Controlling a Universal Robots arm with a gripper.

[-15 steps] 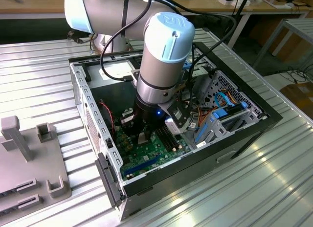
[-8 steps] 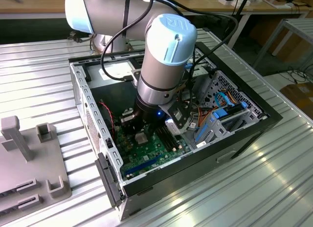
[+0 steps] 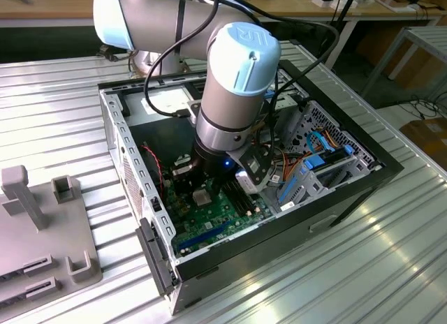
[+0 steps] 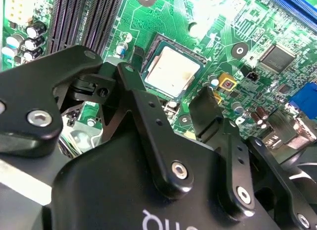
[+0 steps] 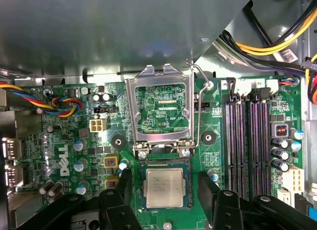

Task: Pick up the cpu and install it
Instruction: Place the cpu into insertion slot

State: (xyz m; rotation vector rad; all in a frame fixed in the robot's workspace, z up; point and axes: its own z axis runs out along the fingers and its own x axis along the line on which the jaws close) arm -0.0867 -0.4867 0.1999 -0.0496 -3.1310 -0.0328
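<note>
Thin square silver-grey cpu [image 5: 164,188] lies flat in the black-framed socket [image 5: 165,163]; silver metal retention frame [image 5: 131,111] hinged up. Black two-finger gripper [image 5: 164,176] spread wide, empty, straddling the chip. Risk: a finger clipping the chip's edge could skew it onto the socket pins.

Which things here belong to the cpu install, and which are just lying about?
Job: flat silver-grey square cpu in its black-framed socket; open pincer straddling it; open silver metal retention frame.
Idle: black memory slots; twisted coloured wires; grey plastic fixture.
</note>
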